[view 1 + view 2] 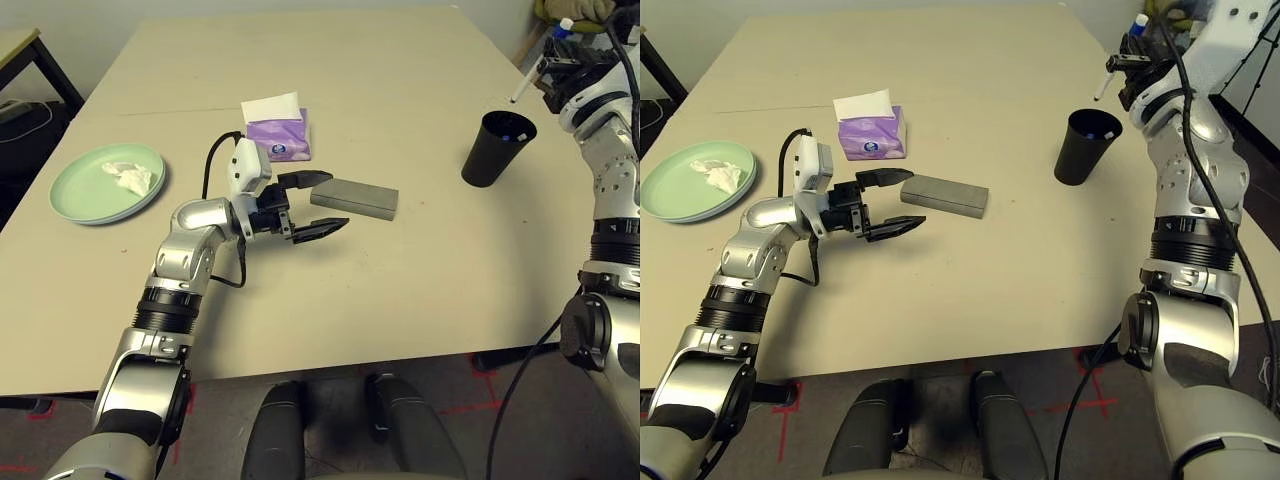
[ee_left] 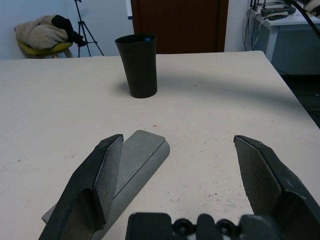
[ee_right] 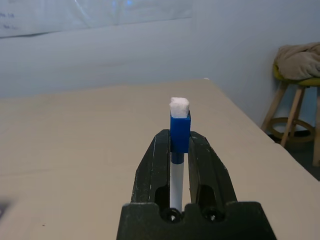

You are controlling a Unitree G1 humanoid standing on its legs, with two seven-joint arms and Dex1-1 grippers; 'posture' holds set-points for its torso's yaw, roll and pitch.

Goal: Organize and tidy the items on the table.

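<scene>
1 white marker (image 3: 175,172) (blue-capped) clamped in right end effector (image 3: 179,150); left end effector (image 1: 312,206) wide open, empty.

Bare desk (image 1: 400,290) all along the near edge and across the far half. Middle blocked by grey case (image 1: 354,198), lying just past the wide-open left fingers (image 1: 322,230) and partly between them. Purple tissue box (image 1: 277,136) close behind. Black cup (image 1: 497,148) standing alone at right, green plate (image 1: 75,195) at left.
</scene>
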